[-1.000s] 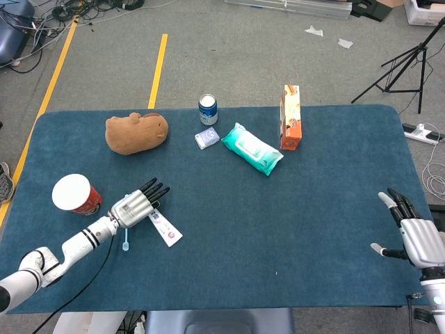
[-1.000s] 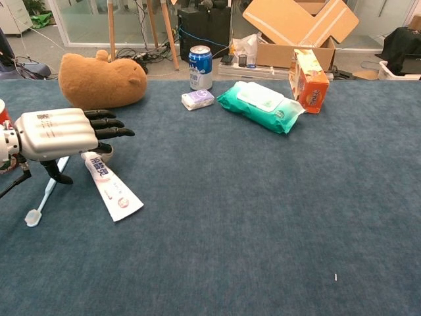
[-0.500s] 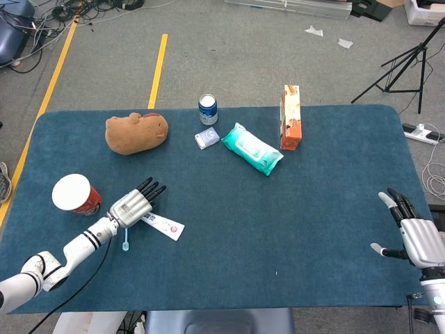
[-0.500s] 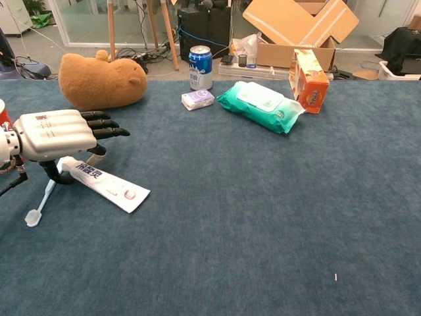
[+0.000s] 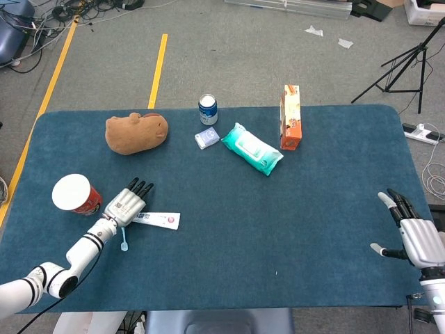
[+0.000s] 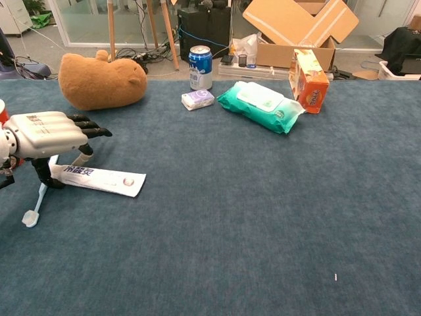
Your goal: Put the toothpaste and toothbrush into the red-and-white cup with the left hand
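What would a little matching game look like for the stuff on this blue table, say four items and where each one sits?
Things:
1. white toothpaste tube
2. brown plush toy
3. blue and white drink can
4. orange carton box

Places:
A. upright, just right of the green wipes pack
B. far edge, behind the small purple-white packet
C. lying flat under the left robot hand
D. far left part of the table, beyond the red-and-white cup

Pairs: 1-C, 2-D, 3-B, 4-A
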Robot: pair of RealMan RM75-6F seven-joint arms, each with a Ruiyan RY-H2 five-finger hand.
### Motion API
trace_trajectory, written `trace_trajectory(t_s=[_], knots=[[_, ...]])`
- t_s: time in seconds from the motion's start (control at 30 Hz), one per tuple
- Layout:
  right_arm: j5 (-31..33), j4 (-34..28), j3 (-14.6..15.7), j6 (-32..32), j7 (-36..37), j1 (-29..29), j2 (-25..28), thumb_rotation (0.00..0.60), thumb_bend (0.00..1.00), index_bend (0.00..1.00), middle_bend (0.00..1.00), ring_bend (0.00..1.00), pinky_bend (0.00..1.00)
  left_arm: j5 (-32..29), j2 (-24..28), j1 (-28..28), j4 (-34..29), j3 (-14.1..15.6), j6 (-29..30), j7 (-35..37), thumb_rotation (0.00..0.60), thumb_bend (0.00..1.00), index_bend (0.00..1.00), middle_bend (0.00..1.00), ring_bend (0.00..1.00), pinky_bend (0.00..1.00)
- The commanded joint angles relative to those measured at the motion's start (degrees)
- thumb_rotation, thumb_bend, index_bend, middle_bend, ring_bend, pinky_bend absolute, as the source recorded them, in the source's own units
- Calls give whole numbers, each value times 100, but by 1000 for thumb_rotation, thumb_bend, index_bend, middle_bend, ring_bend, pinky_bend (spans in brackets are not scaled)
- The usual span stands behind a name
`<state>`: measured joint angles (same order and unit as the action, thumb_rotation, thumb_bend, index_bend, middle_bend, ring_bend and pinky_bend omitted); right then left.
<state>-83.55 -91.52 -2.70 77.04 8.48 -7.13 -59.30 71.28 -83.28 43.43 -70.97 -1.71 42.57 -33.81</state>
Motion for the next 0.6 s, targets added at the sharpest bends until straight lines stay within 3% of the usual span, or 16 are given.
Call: trace_trajectory(t_s=[0.03, 0.27, 0.6], knots=[[-8, -4, 1, 6, -1, 1, 1, 600, 0, 0, 0, 0, 354, -940, 176, 44, -510, -144, -193, -704, 600, 0, 532, 0, 0, 0], [-6, -4, 3, -4, -9, -3, -3, 600, 0, 0, 0, 0, 354, -1903, 350, 203, -991, -75, -39, -1235, 600, 0, 469, 0, 0, 0], [-32, -21, 19, -5, -51, -7, -14, 600, 0, 0, 0, 0, 354, -2391, 585, 415, -1581, 63, 166, -1316, 600, 0, 330, 0, 0, 0]])
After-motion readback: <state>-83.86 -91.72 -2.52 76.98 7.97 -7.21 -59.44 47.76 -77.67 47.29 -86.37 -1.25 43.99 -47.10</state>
